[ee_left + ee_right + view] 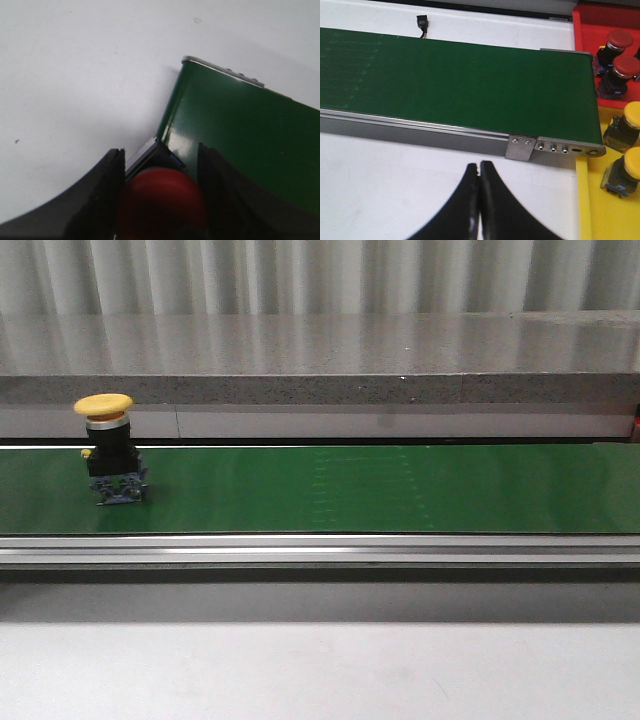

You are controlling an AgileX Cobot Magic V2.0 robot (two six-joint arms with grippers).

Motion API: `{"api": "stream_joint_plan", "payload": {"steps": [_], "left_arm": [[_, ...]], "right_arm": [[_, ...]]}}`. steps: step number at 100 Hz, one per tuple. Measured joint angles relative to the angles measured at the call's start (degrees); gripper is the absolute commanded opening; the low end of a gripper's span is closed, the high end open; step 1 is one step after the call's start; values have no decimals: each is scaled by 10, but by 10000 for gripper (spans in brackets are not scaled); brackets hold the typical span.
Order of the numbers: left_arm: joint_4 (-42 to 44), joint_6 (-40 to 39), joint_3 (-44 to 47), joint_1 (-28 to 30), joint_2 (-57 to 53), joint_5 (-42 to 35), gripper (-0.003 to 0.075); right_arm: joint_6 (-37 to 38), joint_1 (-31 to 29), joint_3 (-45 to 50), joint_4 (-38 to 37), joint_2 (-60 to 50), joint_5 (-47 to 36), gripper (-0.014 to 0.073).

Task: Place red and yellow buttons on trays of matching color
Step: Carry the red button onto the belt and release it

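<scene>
A yellow button (105, 448) stands upright on the green belt (350, 488) at its left end in the front view; neither gripper shows there. In the left wrist view my left gripper (161, 152) is shut on a red button (161, 202), its cap between the two dark fingers (107, 192), beside the belt's end (240, 130). My right gripper (479, 166) is shut and empty over the white table, near the belt's other end. Beyond it, a red tray (582, 30) holds two red buttons (619, 40) and a yellow tray (595, 205) holds two yellow buttons (631, 119).
The belt has a metal side rail (320, 550) along its front and a grey ledge (320, 380) behind it. A metal bracket (520, 147) sticks out at the belt's tray end. A small black connector (422, 22) lies on the table behind the belt.
</scene>
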Motion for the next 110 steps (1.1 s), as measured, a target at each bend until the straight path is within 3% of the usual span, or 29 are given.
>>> {"api": "stream_joint_plan", "payload": {"steps": [49,56,69,74,110], "left_arm": [[-1,3,45,-46,24,-39,251],[-1,8,45,-46,30,-38,305],[-10,18,45,-46,34,-37,519],[-17,18,45,-46,34,-37,563],[-55,96,45,-71,-20,-60,546]], "right_arm": [[0,0,0,0,0,0,-67],[0,0,0,0,0,0,-67],[0,0,0,0,0,0,-67],[0,0,0,0,0,0,-67],[0,0,0,0,0,0,-67]]}}
